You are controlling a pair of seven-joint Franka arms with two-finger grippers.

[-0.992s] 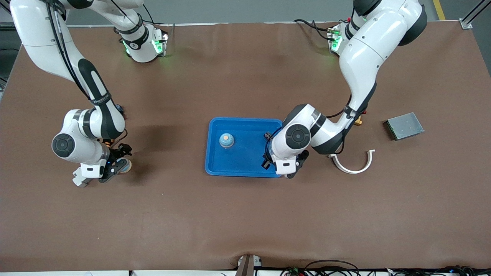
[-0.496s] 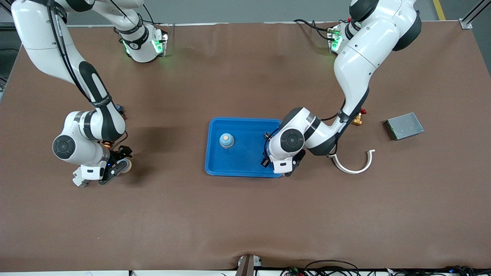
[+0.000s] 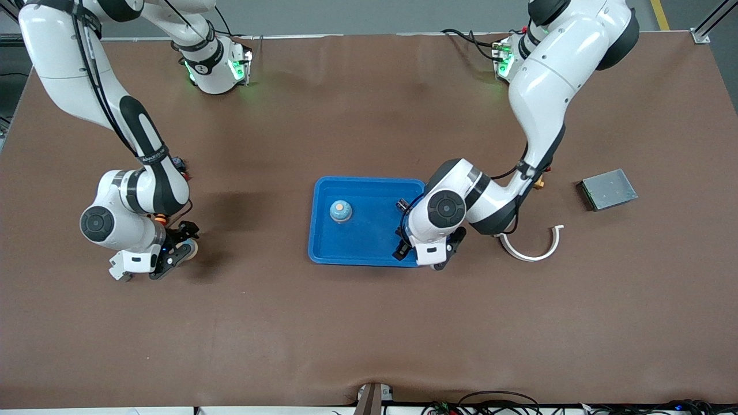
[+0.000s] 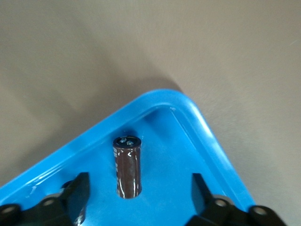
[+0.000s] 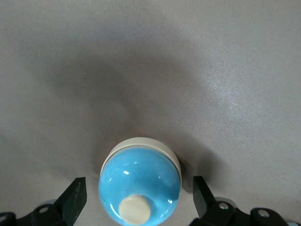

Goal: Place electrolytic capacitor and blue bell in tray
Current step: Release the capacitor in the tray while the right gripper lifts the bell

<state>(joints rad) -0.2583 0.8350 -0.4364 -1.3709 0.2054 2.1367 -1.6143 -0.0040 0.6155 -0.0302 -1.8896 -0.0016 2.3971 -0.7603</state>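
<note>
Brown surface (image 3: 369,323) throughout. Right end effector (image 5: 136,200) hung wide around a blue bell (image 5: 139,181) on it. Another bell (image 3: 341,211) sat in the tray (image 3: 369,256); left end effector (image 4: 136,195), wide, hovered over the capacitor (image 4: 128,165) lying there. Metal box (image 3: 608,189) at the left arm's end.

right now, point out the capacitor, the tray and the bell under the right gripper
capacitor (image 4: 127,165), left wrist view, brown side of its body
tray (image 3: 369,183), front view, rim on the edge toward the robots
bell (image 5: 140,184), right wrist view, blue dome
</note>
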